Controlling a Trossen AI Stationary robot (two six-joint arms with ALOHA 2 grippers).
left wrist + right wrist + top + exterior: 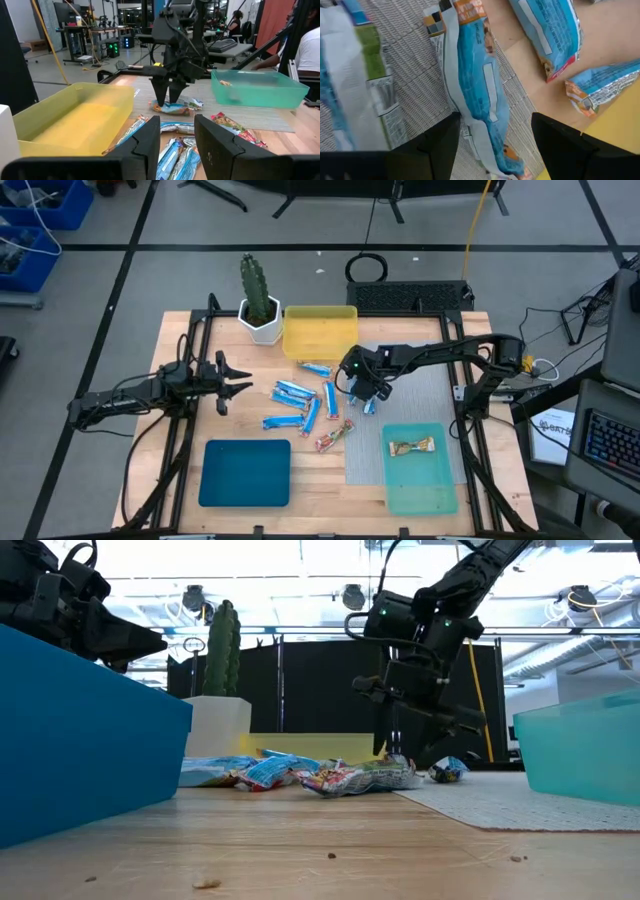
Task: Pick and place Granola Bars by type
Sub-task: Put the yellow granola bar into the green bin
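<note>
Nearest the front edge of the desk (pixel 175 330): dark teal tray (pixel 245 472) on one side, light teal tray (pixel 420 467) on the other, already holding one tan bar (pixel 414 445). Just past those, the pile of Granola Bars (pixel 310 408) scattered mid-desk, mostly blue-and-white, plus a reddish multicoloured one (pixel 335 436) closest to the front.

Right pincer (pixel 495 135) sitting low over a blue bar (pixel 482 85) at the edge of the grey mat (pixel 420 395), fingers spread wide on either side of it, not clamped on anything yet. Left pincer (pixel 177 137) parked out over the left side of the desk, pointed at the pile, fingers partly apart with nothing between them.

Farther back: yellow tray (pixel 320 332), then a potted cactus (pixel 258 298).

Risks from here, just guessing: bar looks slanted across the gap, so closing might catch only a crinkly wrapper edge and let it slip on the lift. Neighbouring wrapper right alongside too, so could easily nudge or drag that along. Shiny wrappers, slippery stuff.
</note>
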